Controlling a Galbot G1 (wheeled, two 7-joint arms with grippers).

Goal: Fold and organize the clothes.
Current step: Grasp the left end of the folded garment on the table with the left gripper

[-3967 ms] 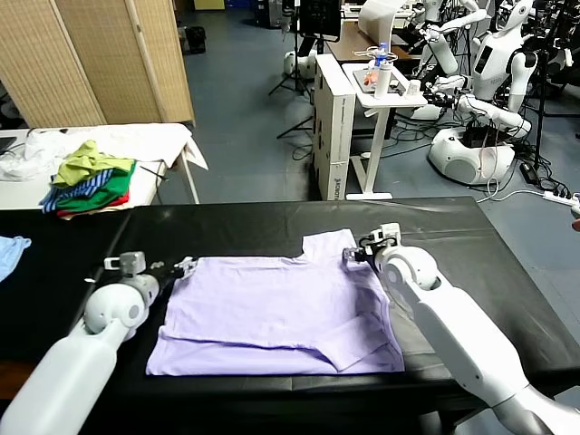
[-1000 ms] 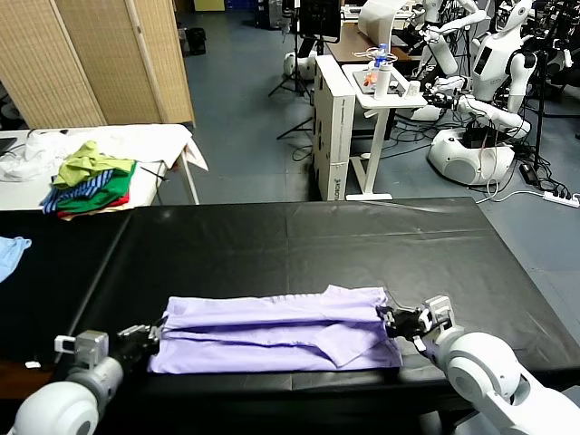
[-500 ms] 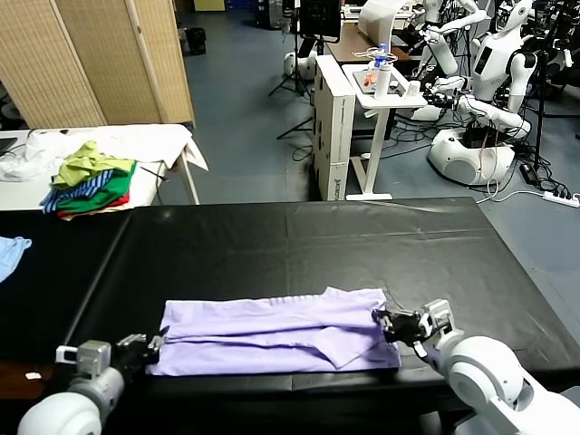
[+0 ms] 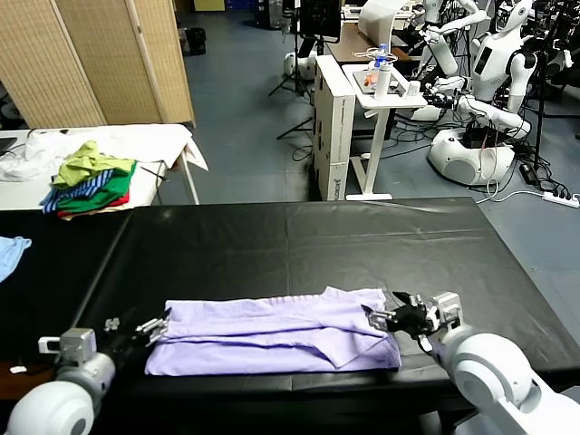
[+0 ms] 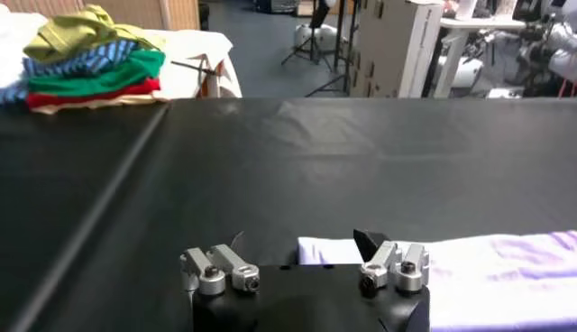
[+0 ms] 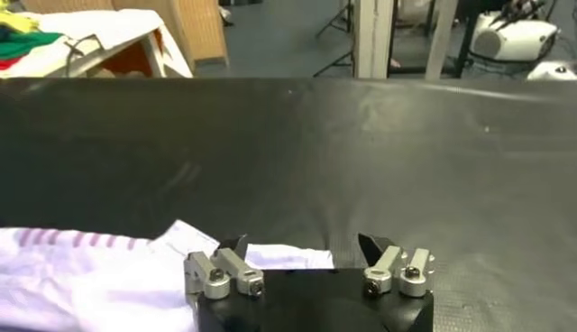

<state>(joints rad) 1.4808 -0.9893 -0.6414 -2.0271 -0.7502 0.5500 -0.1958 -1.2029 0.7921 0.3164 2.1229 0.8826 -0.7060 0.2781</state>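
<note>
The clothes, a lavender T-shirt (image 4: 272, 328), lie folded into a long band near the front edge of the black table (image 4: 299, 240). My left gripper (image 4: 149, 323) stands open at the band's left end, its fingers spread apart with nothing held. In the left wrist view the left gripper (image 5: 300, 244) shows wide open, the T-shirt (image 5: 505, 271) edge just under one finger. My right gripper (image 4: 385, 317) is open at the band's right end. The right wrist view has the right gripper (image 6: 303, 245) open over a corner of the T-shirt (image 6: 90, 271).
A pile of green, yellow, striped and red garments (image 4: 91, 177) sits on a white table at the back left. A light blue cloth (image 4: 11, 249) lies at the black table's left edge. A white stand (image 4: 349, 118) and other robots (image 4: 489, 91) are beyond.
Four seconds ago the shirt lay partly folded. Its far edge has been brought to the front. In the last second both grippers opened and let go of it.
</note>
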